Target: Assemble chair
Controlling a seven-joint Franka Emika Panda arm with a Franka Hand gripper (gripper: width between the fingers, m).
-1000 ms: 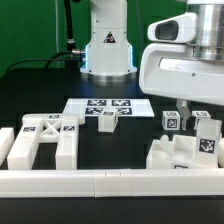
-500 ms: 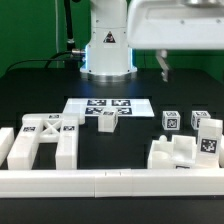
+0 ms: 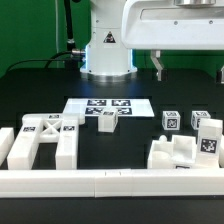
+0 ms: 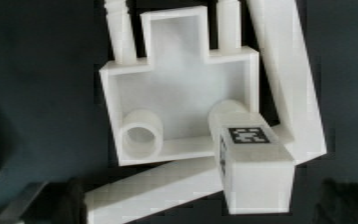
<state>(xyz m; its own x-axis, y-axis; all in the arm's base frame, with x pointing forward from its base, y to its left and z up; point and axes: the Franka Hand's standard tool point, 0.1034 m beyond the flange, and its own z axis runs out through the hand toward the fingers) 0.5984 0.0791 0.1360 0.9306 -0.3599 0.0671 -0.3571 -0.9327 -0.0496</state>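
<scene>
claw (image 3: 190,72): released, jaws spread wide with nothing between them, hanging high above the table (image 3: 30,90)
fingertips (image 3: 160,68): one dark tip shows clearly; the other sits at the exterior view's right edge
seat panel (image 3: 178,155): lying on the table well below the claw; the wrist view looks straight down on its notched outline (image 4: 172,95)
tagged leg (image 3: 209,137): beneath the claw, touching the seat panel's edge (image 4: 247,150)
two short blocks (image 3: 171,121) (image 3: 200,118): under the claw, just behind the seat panel
braced frame (image 3: 45,140): well apart from the claw, low toward the exterior view's left
small block (image 3: 107,119): just in front of the marker board (image 3: 85,104), below the claw toward the exterior view's left
rail (image 3: 100,182): along the table's front edge, far below the claw
</scene>
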